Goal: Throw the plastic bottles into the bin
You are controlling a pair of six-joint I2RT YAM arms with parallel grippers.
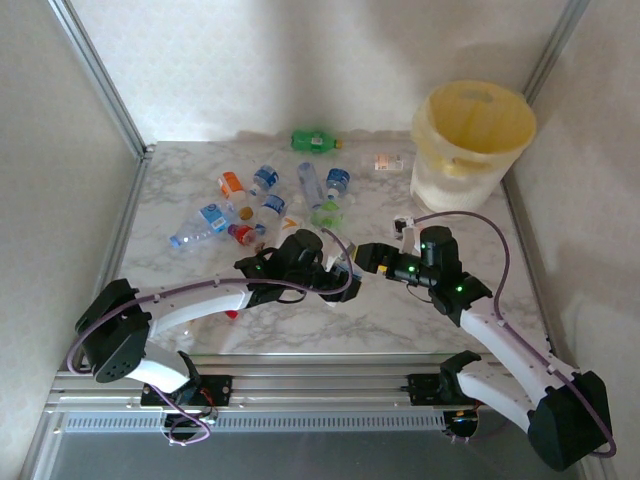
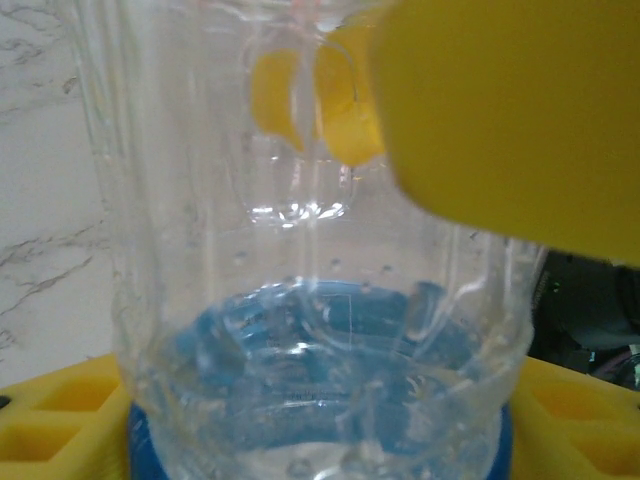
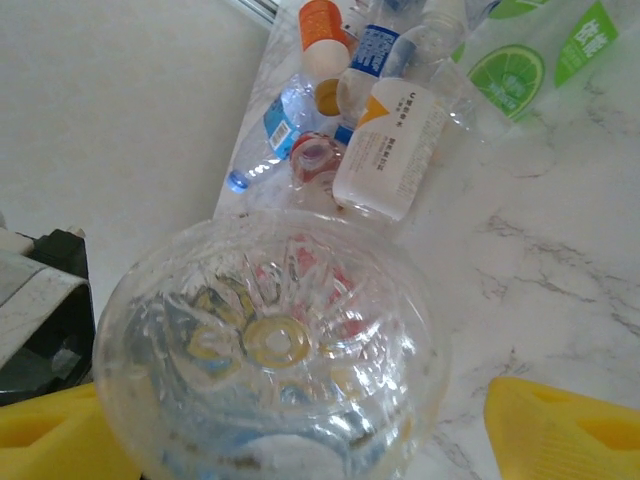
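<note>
Up front, centre: left gripper [image 1: 338, 273] clenches clear bottle [image 3: 265, 350], base end toward right gripper [image 1: 362, 258], jaws apart around it; bin [image 1: 450, 185] right side.

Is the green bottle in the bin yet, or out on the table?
Out. The green bottle lies on its side on the table, left of the bin.

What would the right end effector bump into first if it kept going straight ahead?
The clear bottle: its base sits right between the right end effector's fingers. The pile of bottles looks farther off.
</note>
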